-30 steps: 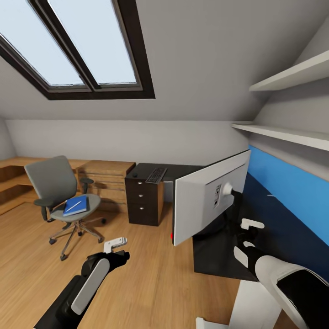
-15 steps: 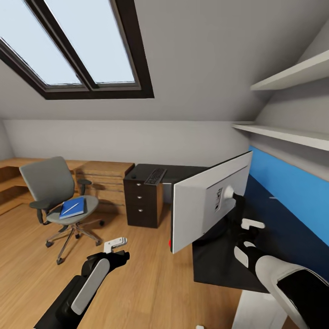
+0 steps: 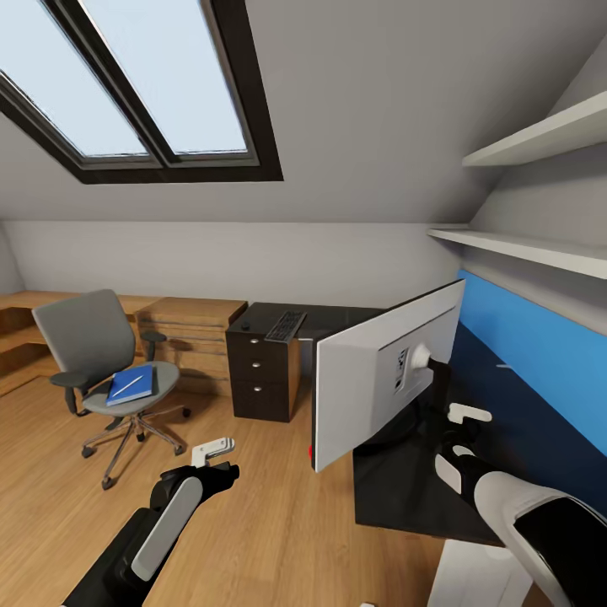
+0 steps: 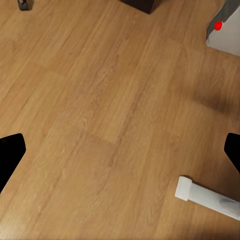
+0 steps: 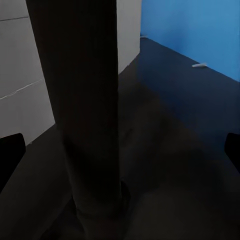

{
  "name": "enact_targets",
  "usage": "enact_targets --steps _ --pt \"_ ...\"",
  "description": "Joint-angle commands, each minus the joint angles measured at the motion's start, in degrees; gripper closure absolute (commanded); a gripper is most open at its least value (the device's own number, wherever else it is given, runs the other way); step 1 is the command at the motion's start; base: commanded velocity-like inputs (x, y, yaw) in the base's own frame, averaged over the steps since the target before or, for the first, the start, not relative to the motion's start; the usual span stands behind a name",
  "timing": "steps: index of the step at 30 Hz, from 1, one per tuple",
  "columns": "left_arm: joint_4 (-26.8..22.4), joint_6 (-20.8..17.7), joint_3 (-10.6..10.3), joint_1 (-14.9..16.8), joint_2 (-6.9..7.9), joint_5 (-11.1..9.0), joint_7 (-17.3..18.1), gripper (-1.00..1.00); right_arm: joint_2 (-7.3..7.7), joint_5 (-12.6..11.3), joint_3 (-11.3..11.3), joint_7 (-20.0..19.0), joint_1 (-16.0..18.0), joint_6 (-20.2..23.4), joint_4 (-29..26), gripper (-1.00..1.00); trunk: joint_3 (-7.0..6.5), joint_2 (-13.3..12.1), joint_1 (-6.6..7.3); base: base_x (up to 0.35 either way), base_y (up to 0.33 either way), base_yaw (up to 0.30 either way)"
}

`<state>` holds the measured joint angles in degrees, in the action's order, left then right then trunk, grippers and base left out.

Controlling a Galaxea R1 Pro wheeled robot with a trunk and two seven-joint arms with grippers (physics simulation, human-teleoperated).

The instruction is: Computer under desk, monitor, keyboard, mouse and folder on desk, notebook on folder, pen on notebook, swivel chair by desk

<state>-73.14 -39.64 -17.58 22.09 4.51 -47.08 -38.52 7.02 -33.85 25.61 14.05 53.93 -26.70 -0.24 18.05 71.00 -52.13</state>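
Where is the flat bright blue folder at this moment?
In the head view, the flat bright blue folder lies on the seat of the grey swivel chair at the left of the room, with a slim white pen resting on it.

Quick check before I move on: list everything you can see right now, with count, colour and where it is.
monitor: 1, white-grey back facing the camera, on the desk, thin black stand
desk: 1, glossy black top, bright blue back panel, at right
keyboard: 1, dark, on the desk's far end above the drawers
drawer unit: 1, dark, three fronts, under that far end
swivel chair: 1, grey, on the wood floor at left
folder: 1, bright blue, on the chair seat
pen: 1, white, lying on the folder
low shelf unit: 1, light wood, along the back wall
wall shelves: 2, pale, upper right
skylight: 1, dark frame
left gripper: 1, white fingers, above the floor
right gripper: 1, white fingers, by the monitor stand
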Motion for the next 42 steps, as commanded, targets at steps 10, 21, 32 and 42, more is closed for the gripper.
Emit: enact_targets --steps 10,21,32,42 --pt "-0.07 0.03 -0.12 0.06 0.06 -0.6 -0.59 -1.0 0.01 -0.25 0.5 0.28 0.03 -0.02 -0.03 -1.0 0.07 0.04 -0.01 0.131 -0.001 0.0" --pt "0.38 0.11 -0.17 0.06 0.06 -0.67 -0.63 -1.0 0.01 -0.24 0.5 0.28 0.03 -0.02 -0.03 -1.0 0.07 0.04 -0.01 0.071 0.0 0.0" --pt "0.51 0.09 -0.18 0.06 0.06 -0.72 -0.64 -1.0 0.01 -0.2 0.5 0.28 0.03 -0.02 -0.03 -1.0 0.07 0.04 -0.01 0.045 0.0 0.0" --pt "0.74 0.13 -0.18 0.06 0.04 -0.77 -0.68 -1.0 0.01 -0.16 0.5 0.28 0.03 -0.02 -0.03 -1.0 0.07 0.04 -0.01 0.028 0.0 0.0"
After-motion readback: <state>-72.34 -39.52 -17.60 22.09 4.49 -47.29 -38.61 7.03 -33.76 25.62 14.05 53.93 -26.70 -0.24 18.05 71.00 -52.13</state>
